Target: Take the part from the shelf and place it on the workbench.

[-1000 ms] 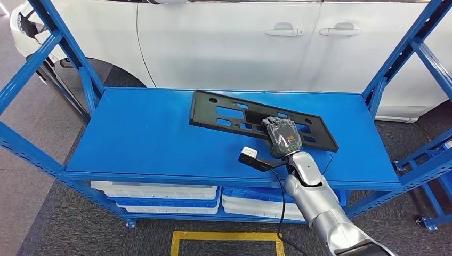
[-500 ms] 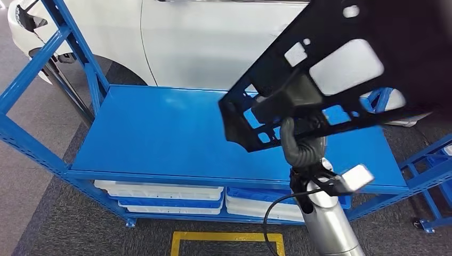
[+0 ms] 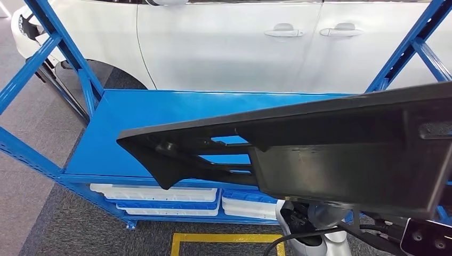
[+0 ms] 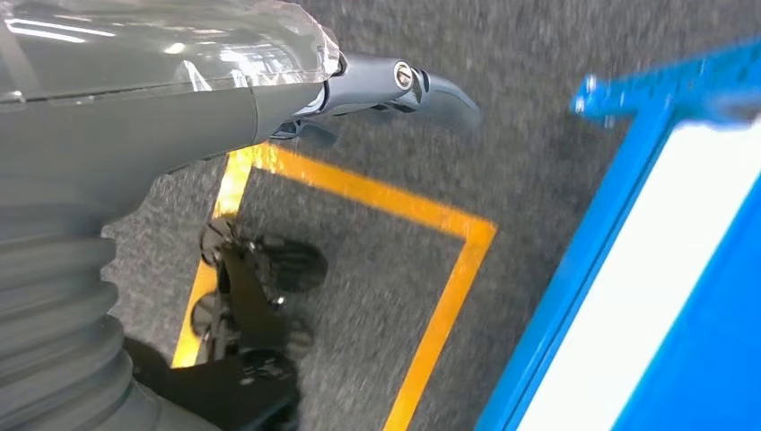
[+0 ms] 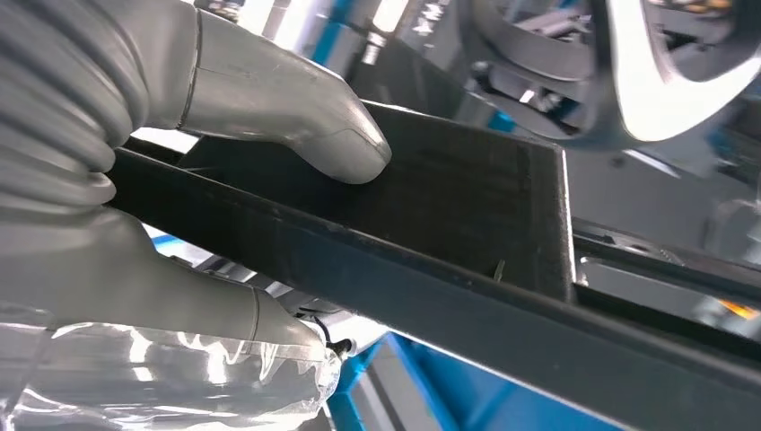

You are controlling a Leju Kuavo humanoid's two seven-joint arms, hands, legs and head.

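Between my right hand's fingers (image 5: 296, 121) the black part (image 3: 320, 154) is now pinched and lifted off the blue shelf (image 3: 160, 122) where it lay a second ago, swung up near my head camera, so carrying it to the desk remains.

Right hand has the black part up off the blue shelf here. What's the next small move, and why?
Probably carry it clear of the shelf and turn toward the workbench. The right hand grips the black part, which hangs above the shelf top, close to the head camera, touching nothing. The left hand hangs over the floor, holding nothing.
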